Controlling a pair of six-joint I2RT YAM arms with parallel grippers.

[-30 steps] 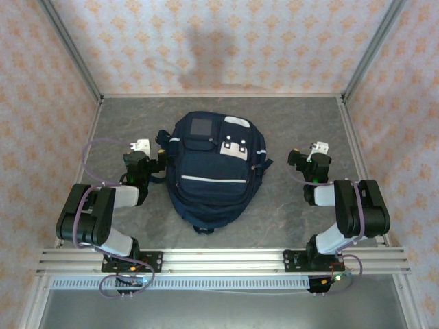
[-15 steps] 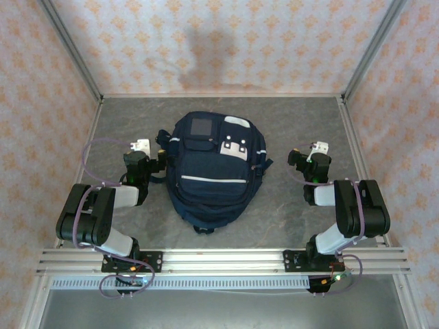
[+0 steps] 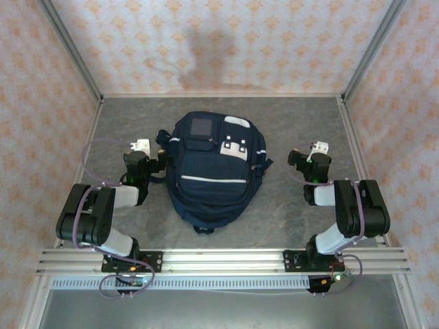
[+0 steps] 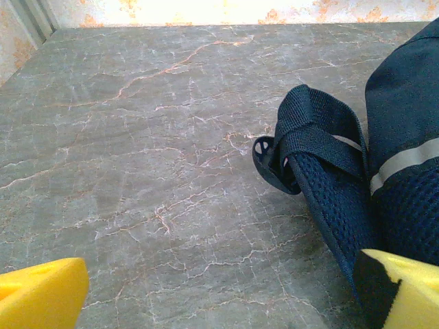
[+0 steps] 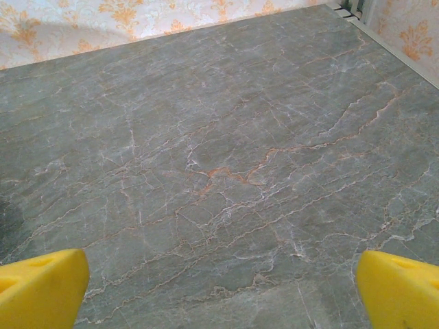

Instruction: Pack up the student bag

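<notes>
Both pairs of jaws spread wide; left wrist view crops the student bag [image 4: 405,103].

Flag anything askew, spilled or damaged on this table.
Nothing stands out. The student bag lies flat, front up, on the table, with nothing spilled. One strap loop curls beside it, which looks normal. The left pincer and right pincer stand open and empty.

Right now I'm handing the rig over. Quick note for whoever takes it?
Left gripper: open, empty, low beside the student bag, near its shoulder strap.
Right gripper: open, empty, over bare table to the right of the bag.
Bag: flat, front up, mid-table, looks closed.
Done: no packing step visible.
Left: open the bag and pack it.
</notes>
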